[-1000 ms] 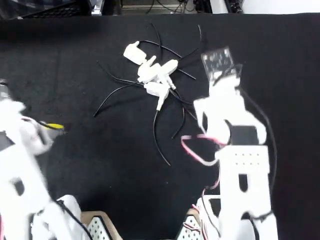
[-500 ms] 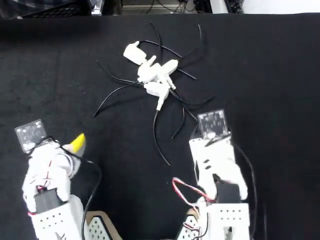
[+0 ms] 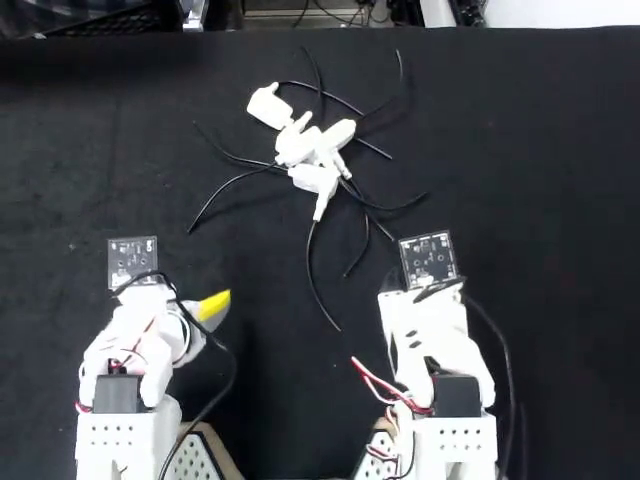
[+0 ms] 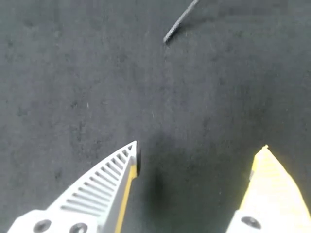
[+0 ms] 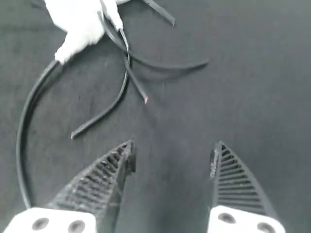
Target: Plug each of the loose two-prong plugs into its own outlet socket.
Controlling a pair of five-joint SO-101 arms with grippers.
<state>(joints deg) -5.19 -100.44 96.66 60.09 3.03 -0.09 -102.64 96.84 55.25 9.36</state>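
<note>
Several white plugs and socket pieces (image 3: 305,150) lie tangled with thin black leads at the table's far middle; one white piece (image 3: 265,103) sits a little apart at the far left of the pile. My left arm (image 3: 130,350) is folded back at the near left, far from the pile. My left gripper (image 4: 199,150) is open over bare black cloth, with one cut wire end (image 4: 177,24) ahead of it. My right arm (image 3: 435,340) is at the near right. My right gripper (image 5: 172,148) is open, short of a white plug (image 5: 80,24) and its curved leads.
A black cloth (image 3: 540,150) covers the table. Loose black wire ends (image 3: 325,290) trail from the pile toward the arms. Red and white cables (image 3: 375,380) loop at the right arm's base. Dark equipment lines the far edge.
Both arms have drawn back toward the near edge. The left arm swung in from the left side; the right arm withdrew from beside the pile. The plugs have not moved.
</note>
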